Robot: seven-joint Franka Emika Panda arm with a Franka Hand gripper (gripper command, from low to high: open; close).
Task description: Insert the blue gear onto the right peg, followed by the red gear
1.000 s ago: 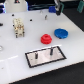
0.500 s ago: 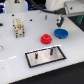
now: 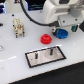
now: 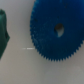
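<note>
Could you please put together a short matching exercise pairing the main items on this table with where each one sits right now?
Things:
1. blue gear
2. red gear
3. metal base plate
4. beige block

Places:
A. nearest the camera, with pegs standing on it
B. directly under the gripper
C. toward the exterior view's left, apart from the gears
D. on the table just beside the blue disc, on its exterior-view left

Pairs: 1-B, 2-D, 3-A, 4-C
</note>
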